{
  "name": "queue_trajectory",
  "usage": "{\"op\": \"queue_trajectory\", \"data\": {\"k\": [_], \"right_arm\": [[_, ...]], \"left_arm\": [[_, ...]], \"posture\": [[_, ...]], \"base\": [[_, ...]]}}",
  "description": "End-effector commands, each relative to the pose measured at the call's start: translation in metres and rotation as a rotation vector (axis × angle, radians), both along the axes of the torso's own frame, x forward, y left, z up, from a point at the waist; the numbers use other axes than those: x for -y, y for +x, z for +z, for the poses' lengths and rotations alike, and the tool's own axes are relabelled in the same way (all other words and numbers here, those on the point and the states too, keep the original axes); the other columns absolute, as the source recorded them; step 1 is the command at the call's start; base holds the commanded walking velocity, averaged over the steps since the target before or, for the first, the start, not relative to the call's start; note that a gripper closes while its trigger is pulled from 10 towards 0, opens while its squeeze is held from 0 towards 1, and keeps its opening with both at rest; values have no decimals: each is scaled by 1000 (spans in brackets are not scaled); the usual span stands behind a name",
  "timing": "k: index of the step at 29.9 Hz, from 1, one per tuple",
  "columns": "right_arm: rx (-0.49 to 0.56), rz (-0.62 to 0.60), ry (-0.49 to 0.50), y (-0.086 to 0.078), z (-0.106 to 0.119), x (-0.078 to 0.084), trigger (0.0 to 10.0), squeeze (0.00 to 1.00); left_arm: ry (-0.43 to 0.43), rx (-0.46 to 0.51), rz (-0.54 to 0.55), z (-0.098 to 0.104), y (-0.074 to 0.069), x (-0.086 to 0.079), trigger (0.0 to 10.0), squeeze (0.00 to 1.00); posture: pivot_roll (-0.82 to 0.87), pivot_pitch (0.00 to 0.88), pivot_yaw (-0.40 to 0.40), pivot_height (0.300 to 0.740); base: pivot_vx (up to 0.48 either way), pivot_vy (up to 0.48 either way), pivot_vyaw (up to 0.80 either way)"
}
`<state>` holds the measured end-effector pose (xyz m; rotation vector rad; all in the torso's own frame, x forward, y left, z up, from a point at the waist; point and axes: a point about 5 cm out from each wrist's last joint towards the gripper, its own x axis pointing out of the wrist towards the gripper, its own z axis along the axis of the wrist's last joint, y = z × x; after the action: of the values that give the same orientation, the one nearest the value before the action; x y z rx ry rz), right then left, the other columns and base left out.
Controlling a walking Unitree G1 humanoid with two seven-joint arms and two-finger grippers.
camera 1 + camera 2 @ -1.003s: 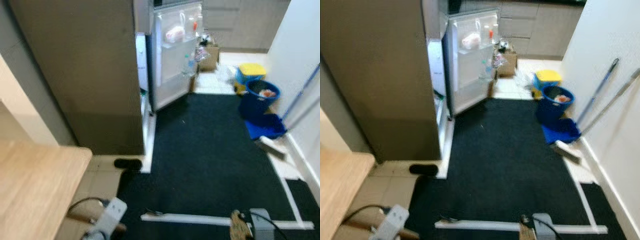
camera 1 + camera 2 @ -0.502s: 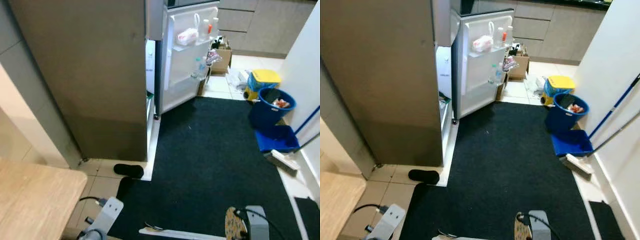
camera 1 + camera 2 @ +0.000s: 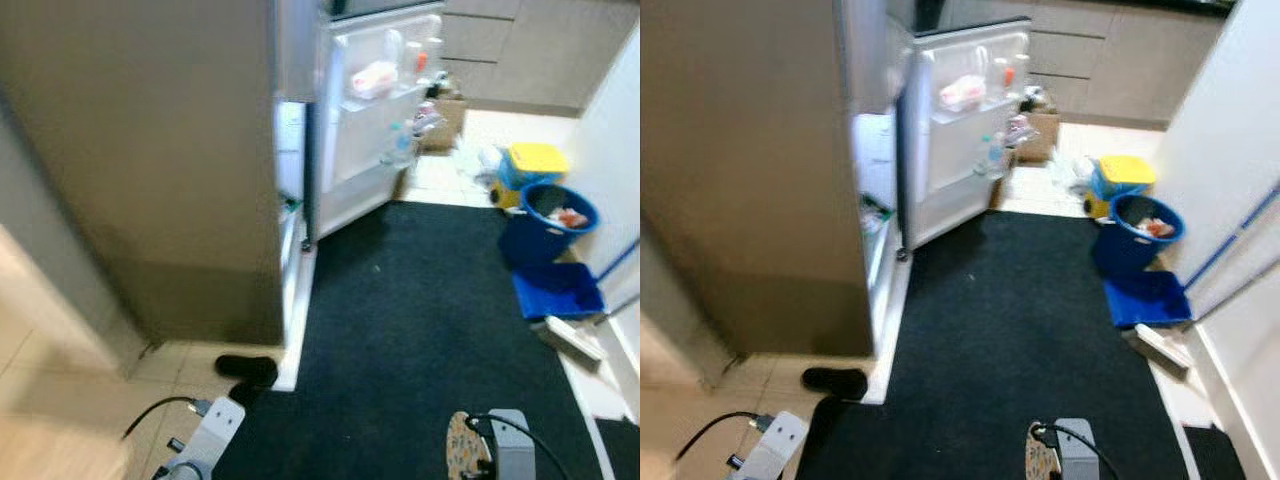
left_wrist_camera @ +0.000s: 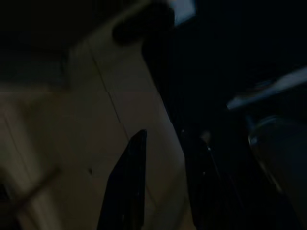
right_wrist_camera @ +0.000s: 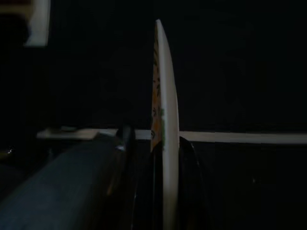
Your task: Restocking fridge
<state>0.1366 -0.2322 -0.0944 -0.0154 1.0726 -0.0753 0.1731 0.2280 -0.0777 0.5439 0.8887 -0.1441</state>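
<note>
The fridge (image 3: 150, 170) stands ahead on my left, its white door (image 3: 375, 120) swung open. Bottles and a bagged item (image 3: 368, 78) sit in the door shelves. The lit interior (image 3: 290, 180) shows as a narrow strip. My right gripper (image 5: 163, 158) is low at my right side, shut on a thin flat patterned disc (image 5: 160, 72) seen edge-on; the disc (image 3: 462, 450) also shows beside the right arm. My left gripper (image 4: 165, 177) hangs open above the pale floor tiles, with nothing between its fingers.
A black mat (image 3: 430, 320) runs up to the fridge door. A black slipper (image 3: 245, 368) lies at the fridge's base. On the right stand a blue bucket (image 3: 558, 212), a yellow-lidded box (image 3: 535, 160), a blue dustpan (image 3: 555, 290) and a white wall. A cardboard box (image 3: 447, 112) sits behind the door.
The camera has moved forward toward the fridge: the white floor strip has left the eye views, and only a corner of the wooden table still shows. The right gripper still holds the disc.
</note>
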Motion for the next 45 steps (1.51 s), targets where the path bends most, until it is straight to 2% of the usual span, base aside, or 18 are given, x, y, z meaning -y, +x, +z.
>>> {"op": "queue_trajectory", "data": {"k": [1,14,45], "right_arm": [[6,-20,-2,1,1,3,10000,0],[7,-21,-4,1,1,3,10000,0],[6,-7,-14,2,2,6,10000,0]], "left_arm": [[0,-10,1,-1,-3,0,10000,298],[2,-14,-2,-2,-4,0,10000,298],[3,-14,-5,-2,-3,0,10000,302]], "posture": [[41,0,-40,740],[39,0,-39,740],[35,0,-44,740]], "base": [[368,0,-694],[369,0,-697],[369,0,0]]}}
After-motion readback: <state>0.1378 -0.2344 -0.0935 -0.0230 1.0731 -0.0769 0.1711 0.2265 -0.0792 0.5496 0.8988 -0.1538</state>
